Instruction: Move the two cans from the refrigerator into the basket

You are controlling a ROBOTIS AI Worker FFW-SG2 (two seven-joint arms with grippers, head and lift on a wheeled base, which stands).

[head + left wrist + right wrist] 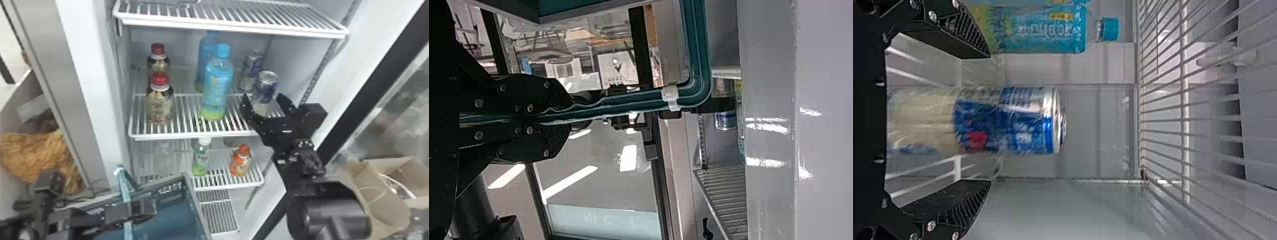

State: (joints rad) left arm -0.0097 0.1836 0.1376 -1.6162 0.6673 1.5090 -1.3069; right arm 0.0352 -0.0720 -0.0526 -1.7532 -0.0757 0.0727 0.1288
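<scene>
The right end effector (263, 98) is at the middle shelf (185, 135) of the refrigerator, released, its two fingers spread wide on either side of the front can (267, 84). In the right wrist view the can stands between them with a gap to each finger, so it is not grasped. The other can (251, 65) stands upright just behind it on the same shelf. Both cans are outside the basket (169, 191), which is low in front of the refrigerator, toward the robot's left. The left end effector (153, 209) is clenched on the basket's teal handle (124, 185); in the left wrist view the handle runs between its closed fingers.

To the left of the cans stand a blue bottle (218, 86) and a second blue bottle (206, 44) behind it, then two red-capped bottles (160, 107), one behind the other. The shelf below bears a green bottle (200, 161) and an orange bottle (240, 164), standing apart
</scene>
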